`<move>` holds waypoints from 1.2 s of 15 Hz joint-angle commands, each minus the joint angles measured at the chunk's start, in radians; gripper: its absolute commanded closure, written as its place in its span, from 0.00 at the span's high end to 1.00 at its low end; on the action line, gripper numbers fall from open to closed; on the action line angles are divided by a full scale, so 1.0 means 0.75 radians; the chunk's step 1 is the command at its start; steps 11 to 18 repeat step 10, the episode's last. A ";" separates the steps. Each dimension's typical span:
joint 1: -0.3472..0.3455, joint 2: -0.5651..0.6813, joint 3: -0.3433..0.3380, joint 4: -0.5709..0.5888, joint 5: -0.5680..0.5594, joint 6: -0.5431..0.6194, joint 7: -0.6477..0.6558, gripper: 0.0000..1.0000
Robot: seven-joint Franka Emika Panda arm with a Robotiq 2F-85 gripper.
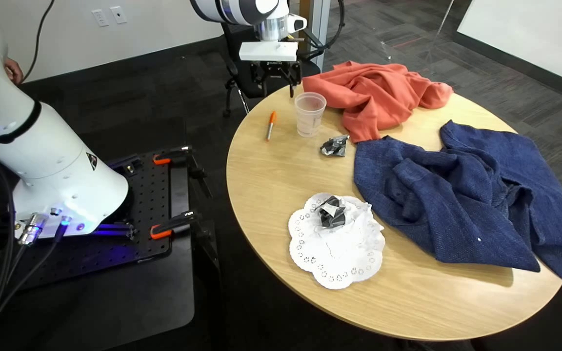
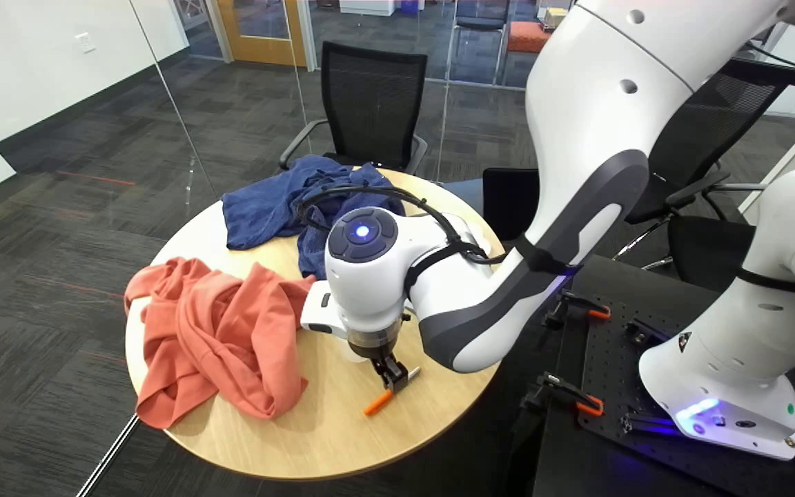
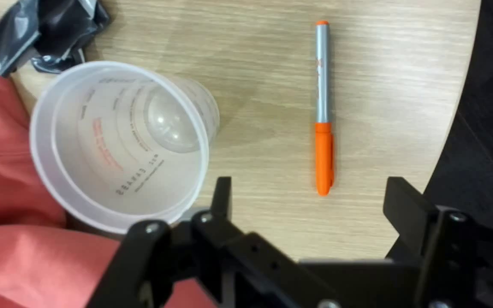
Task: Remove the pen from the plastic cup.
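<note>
- Wrist view: orange-capped pen point(image 3: 323, 109) lies on the table point(image 3: 255, 107), outside the plastic cup point(image 3: 122, 145).
- Gripper point(image 3: 310, 199) hangs above, near the cap end, 2 fingers spread wide.
- Cup stands between pen and red cloth point(image 1: 373, 97), a crumpled scrap point(image 3: 62, 32) nearby.
- Farther off I see blue cloth point(image 1: 437, 204) and a white doily point(image 1: 305, 239).

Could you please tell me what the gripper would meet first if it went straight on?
Probably the tabletop, with the fingers straddling the pen near its cap; depth is unclear, so they might brush the plastic cup first.
</note>
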 commanded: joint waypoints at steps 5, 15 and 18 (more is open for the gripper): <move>0.018 -0.213 -0.027 -0.108 -0.099 0.007 0.089 1.00; 0.000 -0.191 -0.009 -0.083 -0.065 -0.003 0.032 1.00; 0.000 -0.191 -0.009 -0.083 -0.065 -0.003 0.032 1.00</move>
